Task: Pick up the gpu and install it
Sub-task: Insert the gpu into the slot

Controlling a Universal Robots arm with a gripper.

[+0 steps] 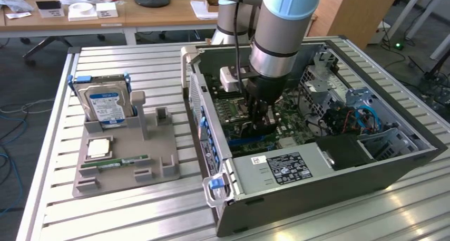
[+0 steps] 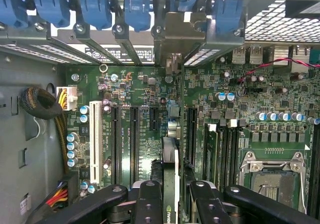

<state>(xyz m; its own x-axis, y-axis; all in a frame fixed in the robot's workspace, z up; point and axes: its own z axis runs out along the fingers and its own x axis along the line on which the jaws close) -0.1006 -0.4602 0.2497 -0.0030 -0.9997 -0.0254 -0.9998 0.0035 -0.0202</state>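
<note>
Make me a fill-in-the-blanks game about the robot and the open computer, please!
1. The gripper holds the gpu edge-on above the green ____.
2. On the grey tray, the hard drive stands upright and wears a ____ label.
3. The slim green RAM stick lies ____ on that tray.

Missing words: motherboard; blue; flat

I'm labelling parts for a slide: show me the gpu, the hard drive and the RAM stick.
gpu [image 2: 170, 184]: wrist view, its thin edge standing between the end effector's fingers.
hard drive [image 1: 104, 104]: exterior view, on its blue label.
RAM stick [image 1: 114, 162]: exterior view, middle of the green strip.
</note>
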